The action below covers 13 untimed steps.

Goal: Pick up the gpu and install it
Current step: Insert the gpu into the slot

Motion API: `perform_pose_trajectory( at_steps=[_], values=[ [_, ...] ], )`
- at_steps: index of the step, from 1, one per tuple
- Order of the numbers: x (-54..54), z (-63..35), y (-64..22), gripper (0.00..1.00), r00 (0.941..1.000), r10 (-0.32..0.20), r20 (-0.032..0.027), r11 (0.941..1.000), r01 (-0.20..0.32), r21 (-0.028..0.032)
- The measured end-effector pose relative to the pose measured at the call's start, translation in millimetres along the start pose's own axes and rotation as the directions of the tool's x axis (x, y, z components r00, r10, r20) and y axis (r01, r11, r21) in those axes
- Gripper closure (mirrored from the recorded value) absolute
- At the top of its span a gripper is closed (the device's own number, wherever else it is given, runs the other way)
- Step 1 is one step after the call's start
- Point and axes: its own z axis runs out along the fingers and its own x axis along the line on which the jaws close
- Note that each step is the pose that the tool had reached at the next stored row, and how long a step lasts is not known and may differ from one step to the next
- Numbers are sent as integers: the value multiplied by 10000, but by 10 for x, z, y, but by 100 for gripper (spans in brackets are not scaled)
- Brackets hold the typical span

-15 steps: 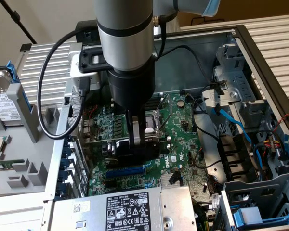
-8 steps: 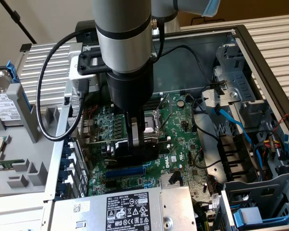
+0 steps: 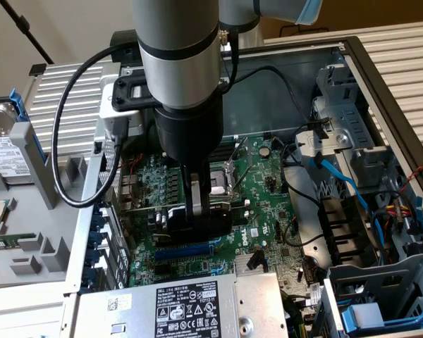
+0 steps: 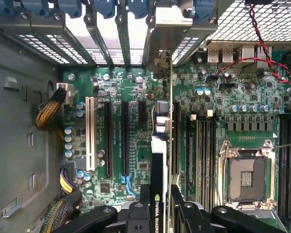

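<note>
Gpu (image 4: 157,167): picked up, clamped on edge in the gripper (image 4: 161,196). Black cooler face with the maker's label toward one finger, thin green board edge toward the other. Fingers (image 4: 144,204) pressed on both faces, neither wide apart nor fully together, card between them. Arm reaching straight down into the open case (image 3: 381,84), gripper low over the motherboard (image 3: 261,204).

Card running away from the fingertips toward the back wall. Silver bracket (image 4: 167,26) at the far end, roughly in line with one of the rear openings (image 4: 106,29). Card edge lined up along the row of long black slots (image 4: 125,138), neighbouring slots just beside the gripper on either side. Empty processor socket (image 4: 246,177) off to one side of the gripper, near but clear of the card. Power supply (image 3: 176,310) below the gripper in the exterior view, apart from it.

Progress, judged: pickup done, carry into the case done, alignment with slot and back opening looking about right. Seating not confirmed: contact edge hidden under the card, cannot tell if pushed home. Grip not let go.
</note>
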Motion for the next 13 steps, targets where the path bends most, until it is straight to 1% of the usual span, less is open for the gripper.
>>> perform_pose_trajectory(
  at_steps=[13],
  values=[
    [11,33,27,73,10000,46,1,10000,-46,4]
  ],
)
